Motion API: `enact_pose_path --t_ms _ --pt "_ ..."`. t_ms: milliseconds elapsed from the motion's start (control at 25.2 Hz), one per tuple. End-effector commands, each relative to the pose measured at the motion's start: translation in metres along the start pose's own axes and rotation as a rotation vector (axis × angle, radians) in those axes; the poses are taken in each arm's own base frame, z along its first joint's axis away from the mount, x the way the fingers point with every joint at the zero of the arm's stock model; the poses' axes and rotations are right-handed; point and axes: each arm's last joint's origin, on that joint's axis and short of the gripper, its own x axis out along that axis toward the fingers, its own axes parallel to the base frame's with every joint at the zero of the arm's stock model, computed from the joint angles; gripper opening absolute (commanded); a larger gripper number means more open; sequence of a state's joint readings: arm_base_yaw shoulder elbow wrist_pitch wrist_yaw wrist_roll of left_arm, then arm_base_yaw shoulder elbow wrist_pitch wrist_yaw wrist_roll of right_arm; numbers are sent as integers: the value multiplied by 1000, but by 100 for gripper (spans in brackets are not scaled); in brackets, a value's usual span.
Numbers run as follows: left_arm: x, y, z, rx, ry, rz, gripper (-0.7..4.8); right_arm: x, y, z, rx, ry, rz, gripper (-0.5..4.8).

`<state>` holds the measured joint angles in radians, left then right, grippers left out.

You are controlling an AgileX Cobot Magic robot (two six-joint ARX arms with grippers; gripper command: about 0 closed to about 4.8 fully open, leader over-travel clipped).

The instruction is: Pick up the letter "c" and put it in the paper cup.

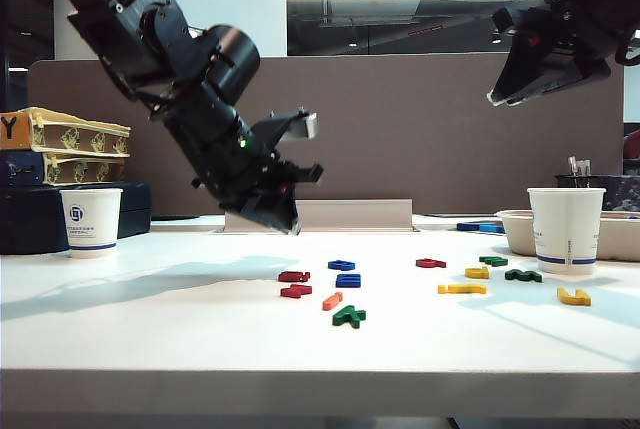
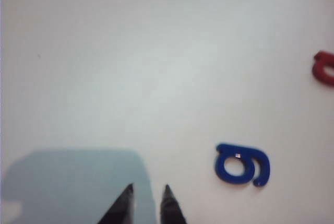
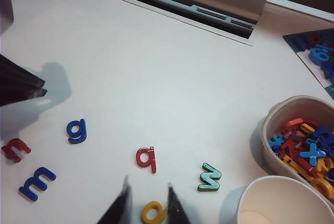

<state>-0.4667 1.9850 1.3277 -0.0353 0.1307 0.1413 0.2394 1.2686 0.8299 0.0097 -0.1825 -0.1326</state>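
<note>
In the exterior view my left gripper (image 1: 293,197) hangs tilted above the table, left of the scattered letters. Nothing is held between its fingers. The left wrist view shows the same: the tips of the left gripper (image 2: 148,187) stand a little apart over bare table. One paper cup (image 1: 91,221) stands at the far left and another paper cup (image 1: 566,229) (image 3: 284,203) at the right. My right gripper (image 1: 505,89) is raised high at the upper right. It is open (image 3: 147,183), with nothing held, above a yellow letter (image 3: 154,212).
Loose letters lie mid-table: a straight orange bar (image 1: 332,300), red pieces (image 1: 294,283), a blue g (image 2: 241,164) (image 3: 76,130), a red q (image 3: 146,158), green and yellow ones. A bowl (image 3: 267,130) of letters sits beside the right cup. Boxes (image 1: 65,144) stand at the far left.
</note>
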Motion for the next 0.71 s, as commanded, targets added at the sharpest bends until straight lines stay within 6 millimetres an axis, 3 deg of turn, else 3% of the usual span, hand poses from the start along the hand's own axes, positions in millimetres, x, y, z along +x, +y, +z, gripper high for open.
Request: enact_pose_path --t_ms 40,516,715 --pt "-3 0 4 2 -2 -2 66 -1 0 3 -6 -16 -3 85" --pt "-6 -1 4 4 10 -6 55 -1 0 3 -6 -17 -4 84" --pt "-39 -2 26 13 -58 8 48 -9 0 8 -11 -46 -8 83"
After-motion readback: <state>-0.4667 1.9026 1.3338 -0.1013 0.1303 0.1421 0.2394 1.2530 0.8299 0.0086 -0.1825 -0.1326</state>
